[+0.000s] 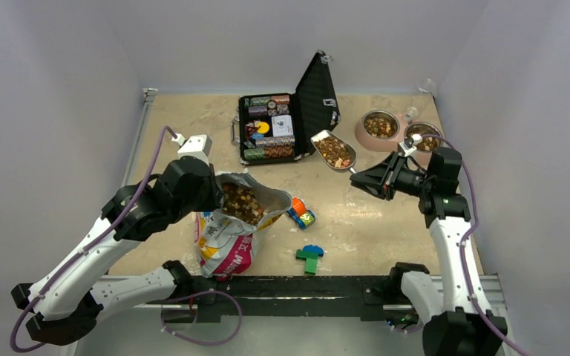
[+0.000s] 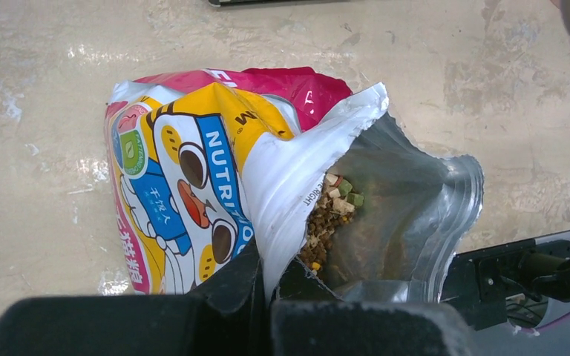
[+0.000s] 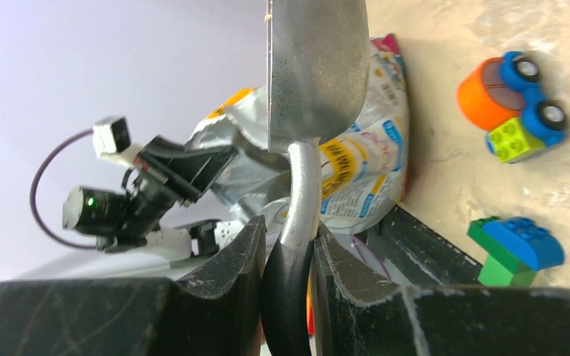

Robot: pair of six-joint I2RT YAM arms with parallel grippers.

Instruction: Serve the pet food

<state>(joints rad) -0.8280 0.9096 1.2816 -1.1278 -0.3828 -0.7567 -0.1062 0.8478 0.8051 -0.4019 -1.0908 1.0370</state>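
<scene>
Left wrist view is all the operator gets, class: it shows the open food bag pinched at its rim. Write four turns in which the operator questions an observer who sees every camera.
Operator: I see only the bag, clamped in the left gripper. Where is the scoop?
Observer: The right gripper holds the scoop by its handle, loaded with pet food.
Operator: Where could that load go?
Observer: Two dishes stand at the far right, past the scoop: the left bowl and the right bowl, and both already hold some.
</scene>
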